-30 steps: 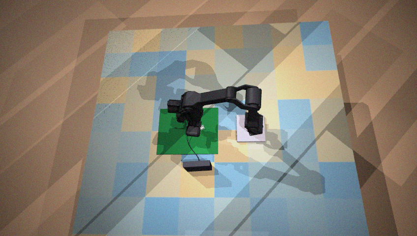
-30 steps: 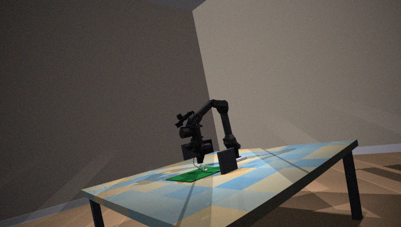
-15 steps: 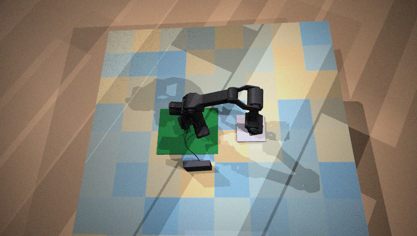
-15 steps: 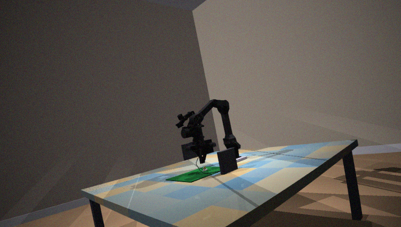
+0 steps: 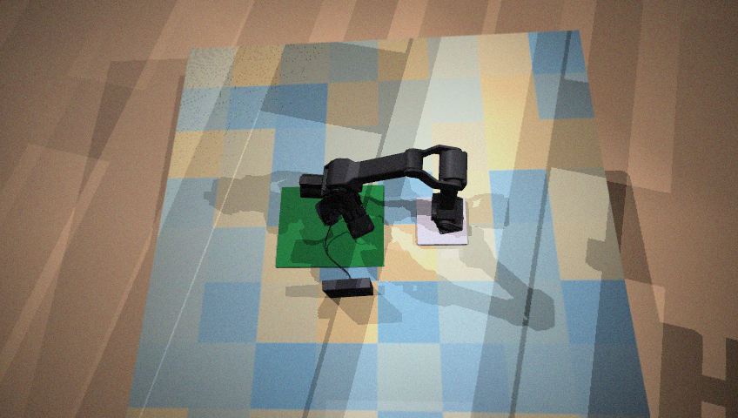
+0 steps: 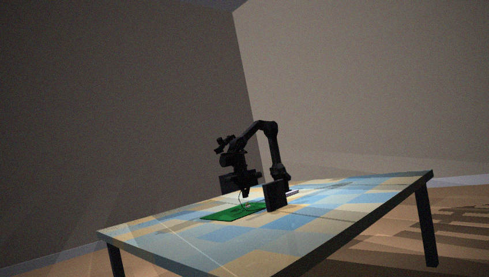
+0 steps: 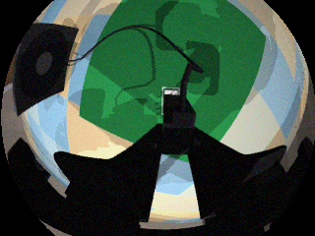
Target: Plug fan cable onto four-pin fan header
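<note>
The green board (image 5: 290, 253) (image 6: 219, 216) (image 7: 108, 54) lies flat on the table. The fan header (image 6: 247, 206) (image 7: 170, 91) is a small white part on it, partly covered by the plug in the wrist view. My gripper (image 6: 245, 196) (image 7: 173, 129) points down, shut on the dark fan plug (image 7: 179, 112), and hangs above the board with a gap below it in the exterior view. The black cable (image 5: 326, 249) (image 6: 239, 201) (image 7: 137, 27) loops from the plug to the black fan (image 5: 346, 287) (image 6: 274, 196) (image 7: 44, 64). In the top view the arm hides the fingertips and header.
The fan stands upright just off the board's edge. The arm's base stands on a pale plate (image 5: 426, 237) (image 6: 292, 193) to the right of the board in the top view. The patchwork table (image 5: 409, 367) (image 6: 240, 245) carries strong shadows.
</note>
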